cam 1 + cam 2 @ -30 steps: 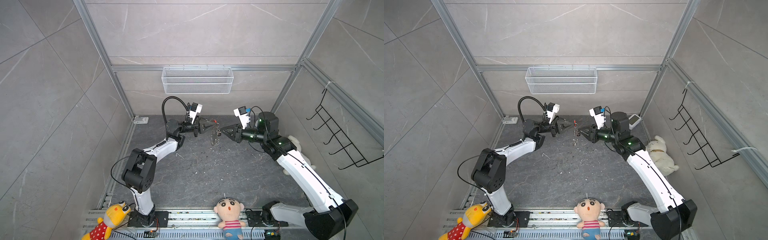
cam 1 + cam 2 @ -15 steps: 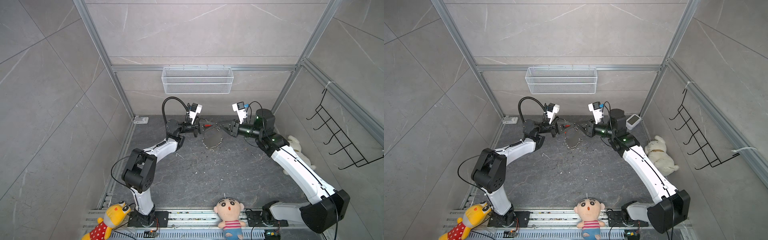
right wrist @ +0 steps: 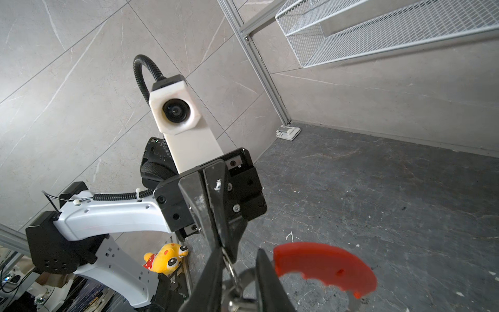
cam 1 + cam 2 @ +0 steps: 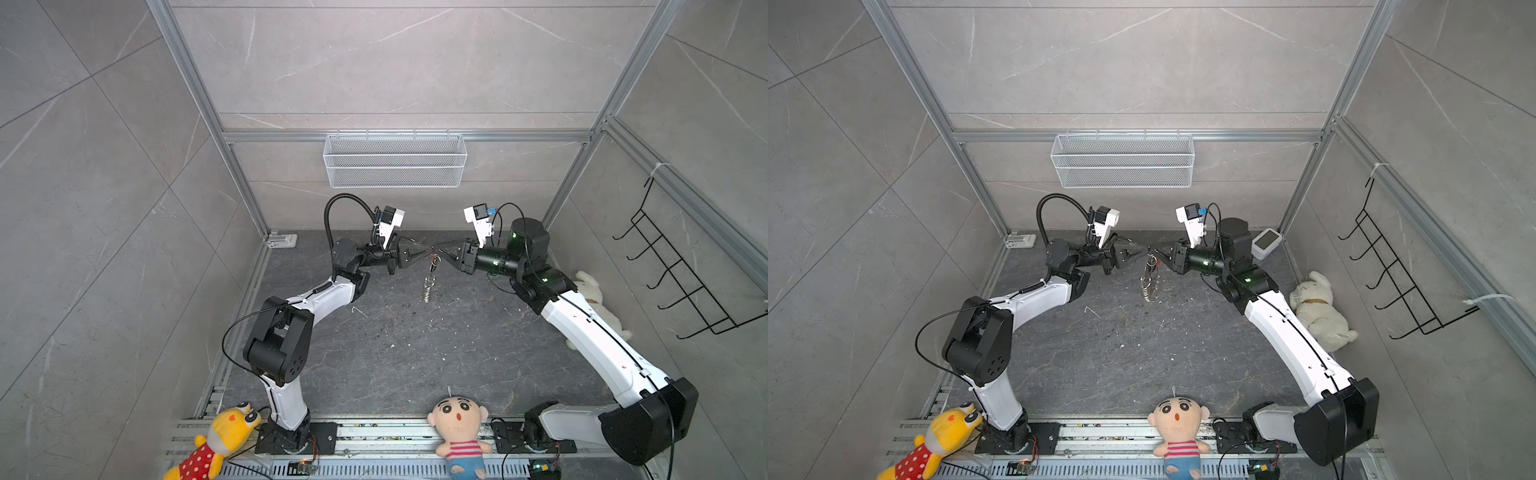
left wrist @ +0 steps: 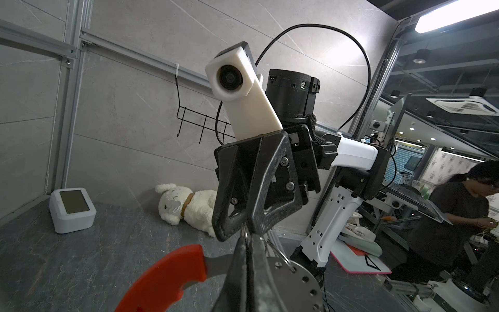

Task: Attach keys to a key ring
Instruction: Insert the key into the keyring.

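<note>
Ring (image 4: 428, 284): hung in air over the table's (image 4: 415, 357) far middle, fringe dangling clear, probably for access.
Left gripper (image 3: 223, 247): pinched together on the ring's band, steadying it.
Right gripper (image 5: 244, 225): tip to tip with left, jaws slightly apart about ring hardware; grip unclear.
Key: not made out.
Table: dark stone-look, littered with specks.
Room: grey tiled walls (image 4: 395, 62), wire basket (image 4: 395, 160) at back.

Legible text, labels, brands, numerals and signs: none could be read in any view. The small white device (image 5: 72, 206), standing near the white plush rabbit (image 5: 186, 205), carried a screen on which no characters could be read
</note>
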Robot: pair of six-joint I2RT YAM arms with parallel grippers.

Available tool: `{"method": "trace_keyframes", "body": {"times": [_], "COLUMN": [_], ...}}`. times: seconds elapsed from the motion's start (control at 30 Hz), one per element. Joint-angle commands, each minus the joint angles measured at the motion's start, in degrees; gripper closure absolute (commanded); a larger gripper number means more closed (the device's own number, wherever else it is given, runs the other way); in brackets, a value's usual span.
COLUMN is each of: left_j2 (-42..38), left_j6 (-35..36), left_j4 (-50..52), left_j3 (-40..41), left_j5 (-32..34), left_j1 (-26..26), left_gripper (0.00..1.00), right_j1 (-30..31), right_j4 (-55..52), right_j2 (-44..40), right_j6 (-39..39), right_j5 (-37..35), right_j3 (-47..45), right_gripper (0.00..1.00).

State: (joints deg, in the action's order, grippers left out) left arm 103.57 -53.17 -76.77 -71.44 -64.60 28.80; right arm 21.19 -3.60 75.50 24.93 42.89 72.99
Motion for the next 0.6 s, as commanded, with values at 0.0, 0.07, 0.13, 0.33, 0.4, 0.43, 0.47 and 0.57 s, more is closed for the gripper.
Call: {"method": "trace_keyframes", "body": {"times": [0.0,0.07,0.13,0.33,0.4,0.43,0.47,0.57], "left_j2": [-1.3,-1.0,-0.8,-0.6,-0.7,-0.7,-0.7,-0.7], "left_j6": [-0.7,-0.8,-1.0,-1.1,-1.1,-1.1,-1.1,-1.1], "left_j4": [-4.3,-4.3,-4.3,-4.3,-4.3,-4.3,-4.3,-4.3], "left_j3": [-2.8,-3.1,-3.4,-3.5,-3.6,-3.6,-3.6,-3.7], "left_j5": [0.7,0.7,0.7,0.9,0.9,1.0,0.9,0.9], "left_j1": [0.3,0.4,0.4,0.4,0.4,0.4,0.4,0.4], "left_gripper": [1.00,1.00,1.00,1.00,1.00,1.00,1.00,1.00], "right_j1": [-0.2,-0.2,-0.2,-0.2,-0.2,-0.2,-0.1,-0.2], "right_j4": [-0.1,-0.1,-0.1,0.0,0.0,0.2,0.2,0.2], "right_j2": [0.3,0.0,-0.2,-0.3,-0.5,-0.6,-0.7,-1.0], "right_j6": [0.0,0.0,0.0,0.1,0.3,0.4,0.3,0.1], "right_j5": [-0.1,-0.2,-0.2,-0.1,-0.1,-0.2,-0.2,-0.4], "right_j3": [-0.7,-0.9,-1.0,-1.2,-1.5,-1.8,-2.0,-2.4], "right_gripper": [0.76,0.78,0.78,0.77,0.75,0.74,0.74,0.74]}}
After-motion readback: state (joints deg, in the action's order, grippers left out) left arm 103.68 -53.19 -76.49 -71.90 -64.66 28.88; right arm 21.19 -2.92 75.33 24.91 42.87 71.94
